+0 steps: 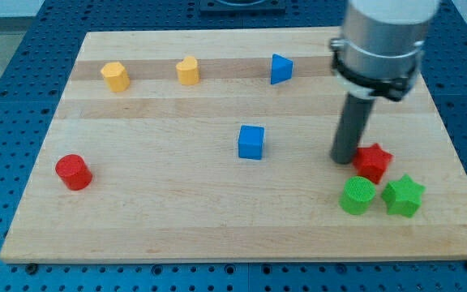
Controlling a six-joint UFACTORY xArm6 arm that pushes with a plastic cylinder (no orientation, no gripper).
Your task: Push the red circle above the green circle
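Note:
The red circle (pixel 74 172) lies near the view's left edge of the wooden board (pixel 177 235). The green circle (pixel 357 195) sits at the view's lower right. My tip (pixel 344 159) stands on the board just above the green circle and touches or nearly touches the left side of a red star (pixel 373 161). The tip is far to the right of the red circle.
A green star (pixel 403 195) sits right of the green circle. A blue cube (pixel 251 142) is mid-board. A blue triangle (pixel 280 69) and two yellow blocks (pixel 115 76) (pixel 188 70) lie along the view's top. The arm's grey body (pixel 382 40) hangs over the upper right.

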